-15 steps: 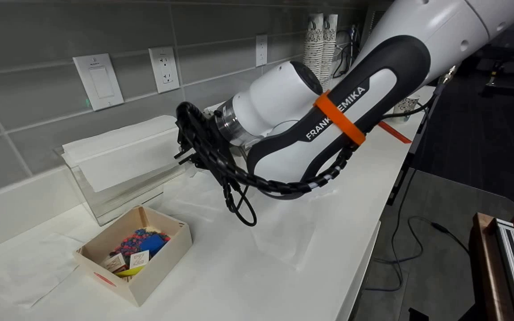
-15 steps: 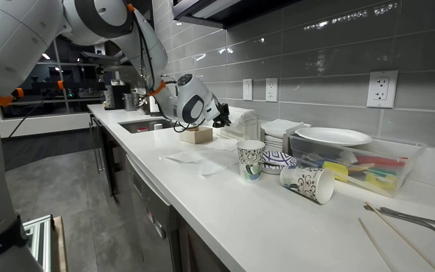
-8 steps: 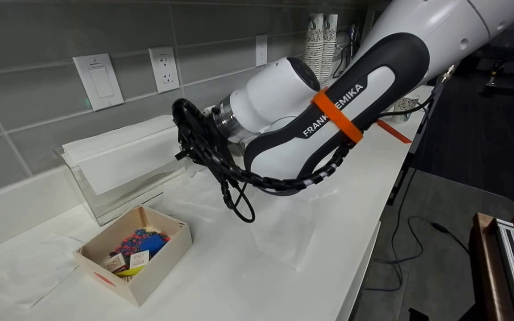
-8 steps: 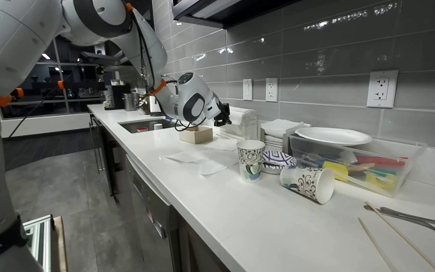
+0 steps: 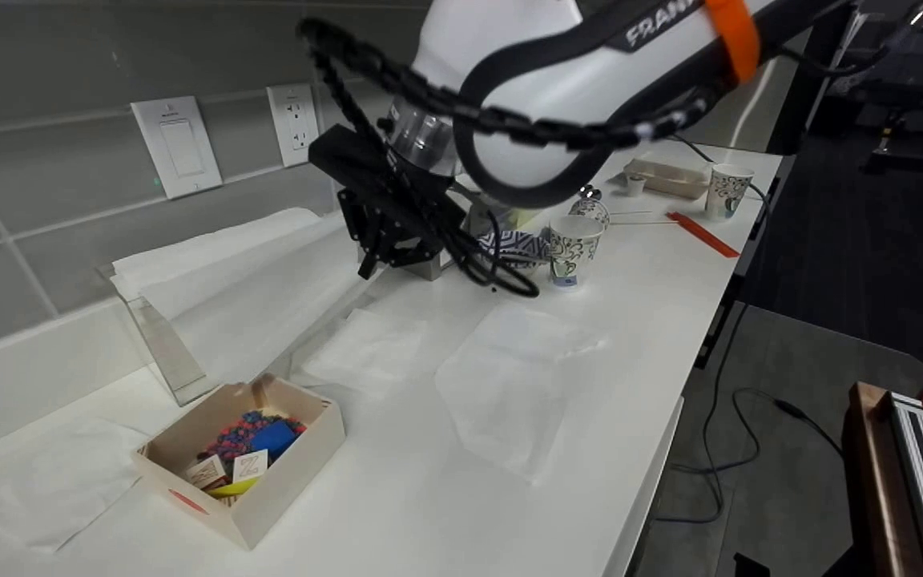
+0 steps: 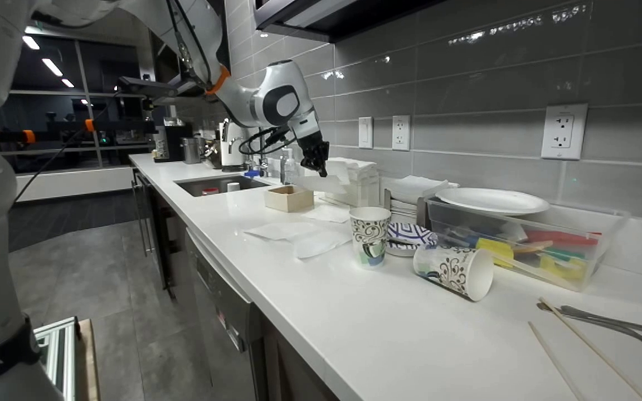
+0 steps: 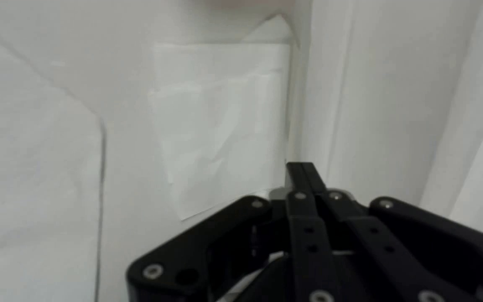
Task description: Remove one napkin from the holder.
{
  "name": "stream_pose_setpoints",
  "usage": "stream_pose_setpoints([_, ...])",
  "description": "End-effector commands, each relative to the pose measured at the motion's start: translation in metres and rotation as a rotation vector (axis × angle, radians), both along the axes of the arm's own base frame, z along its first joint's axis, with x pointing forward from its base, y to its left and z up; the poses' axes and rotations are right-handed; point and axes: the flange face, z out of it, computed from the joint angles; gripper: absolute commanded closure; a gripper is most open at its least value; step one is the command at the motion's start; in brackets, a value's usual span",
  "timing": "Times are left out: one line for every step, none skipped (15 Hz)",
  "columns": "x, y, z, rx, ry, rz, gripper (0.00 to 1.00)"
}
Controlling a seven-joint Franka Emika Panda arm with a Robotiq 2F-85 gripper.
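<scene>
Arm: white-and-black jointed arm (image 6: 242,106), orange strap (image 5: 732,36) round the forearm; in an exterior view it spans from the upper left, arched over, then slanted down toward the wrist.
Wrist: bent sharply below the forearm line, round metal flange (image 5: 427,138) above the gripper; black segmented cable sleeve (image 5: 497,120) slung across, blurred.
Gripper: black two-finger gripper (image 7: 302,167), pointing down with a slight lean, above the glossy white counter (image 5: 445,497).
Fingers: black fingers (image 7: 301,206) side by side in the wrist view, only a seam between them; tips pinch a thin white paper napkin (image 5: 265,300).
Napkin: slants from the tips across the front of a wide, low, clear-walled napkin holder (image 5: 167,344); whether its far edge lies inside cannot be told.
Holder: upright, along the grey tiled wall (image 5: 29,64); white sheets (image 5: 213,244) layered at its top.
Wooden box: pale open-topped wooden box (image 5: 301,473) of colourful bits (image 5: 249,437), just before the holder; contact cannot be told.
Loose paper: creased white napkins (image 5: 501,393) spread on the counter, near the holder.
</scene>
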Motion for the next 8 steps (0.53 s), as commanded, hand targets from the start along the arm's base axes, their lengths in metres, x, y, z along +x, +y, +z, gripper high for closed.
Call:
stream_pose_setpoints([-0.028, -0.009, 0.028, -0.049, 0.192, 0.032, 1.00])
stream_pose_setpoints([-0.033, -0.013, 0.034, -0.063, 0.252, 0.043, 1.00])
stream_pose_setpoints([-0.036, -0.017, 0.043, -0.075, 0.306, 0.046, 1.00])
stream_pose_setpoints([-0.038, -0.021, 0.052, -0.080, 0.360, 0.047, 1.00])
stream_pose_setpoints([-0.041, -0.028, 0.059, -0.089, 0.415, 0.041, 1.00])
stream_pose_setpoints([-0.044, -0.035, 0.065, -0.094, 0.470, 0.040, 1.00])
stream_pose_setpoints([-0.047, -0.044, 0.073, -0.110, 0.518, 0.033, 1.00])
stream_pose_setpoints([-0.049, -0.052, 0.079, -0.121, 0.568, 0.030, 1.00])
